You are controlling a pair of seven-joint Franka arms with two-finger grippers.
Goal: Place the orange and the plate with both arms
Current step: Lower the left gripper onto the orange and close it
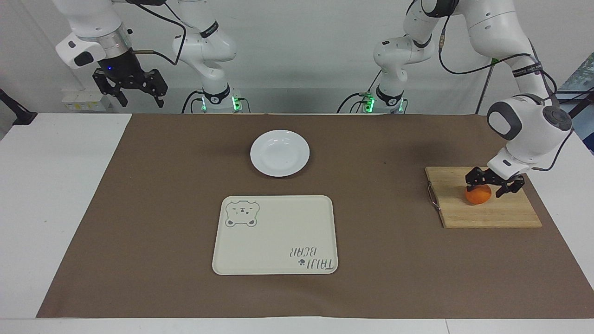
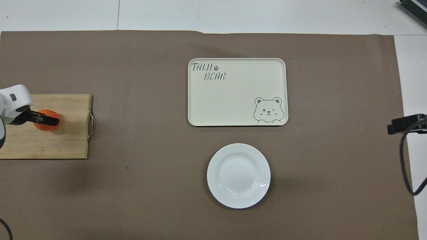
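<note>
- Robotics lab, staged tabletop setup
- Two white arms (image 1: 204, 41) bolted at top of frame, cables, green status lights
- Brown paper mat (image 1: 371, 260) on white table (image 1: 46, 195)
- Bare white wall (image 1: 301, 46) at top

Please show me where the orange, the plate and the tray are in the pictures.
orange (image 1: 478, 196): facing view, its lower visible half, under the claw.
plate (image 2: 238, 175): overhead view, middle of its shallow well.
tray (image 2: 233, 96): overhead view, bare middle of its floor.

The small round orange (image 1: 478, 196) sits at the right of the facing view, partly hidden. The shiny white plate (image 1: 280, 153) lies flat and empty, just above the middle.
</note>
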